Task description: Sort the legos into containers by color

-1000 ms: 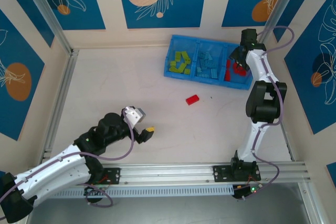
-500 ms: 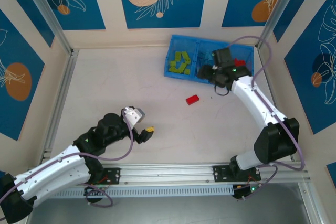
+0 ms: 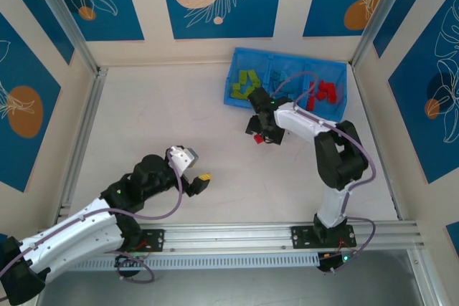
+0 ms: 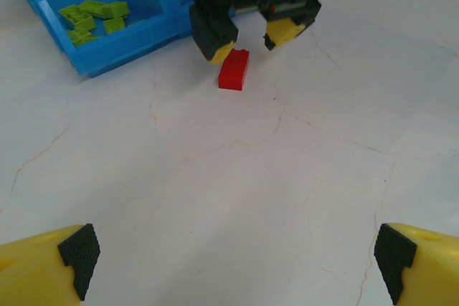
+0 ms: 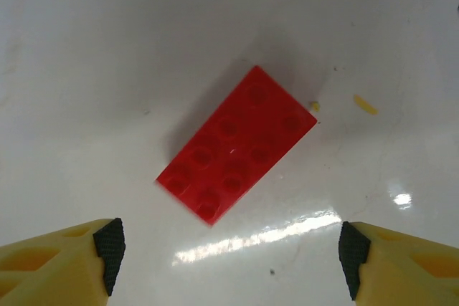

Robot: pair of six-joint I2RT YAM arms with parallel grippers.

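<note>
Pale tabletop, mid-frame in top view: lone red lego lies flat just below blue tray. R gripper hangs over it, jaws apart, prob. lining up a pickup. L gripper wide open, empty, lower left.

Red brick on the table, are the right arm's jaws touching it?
Apart. The right wrist view shows the brick lying between the open jaws with bare table on both sides.

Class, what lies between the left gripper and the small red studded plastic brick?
Bare white tabletop separates the left gripper from the red plastic brick, shown in the left wrist view.
</note>
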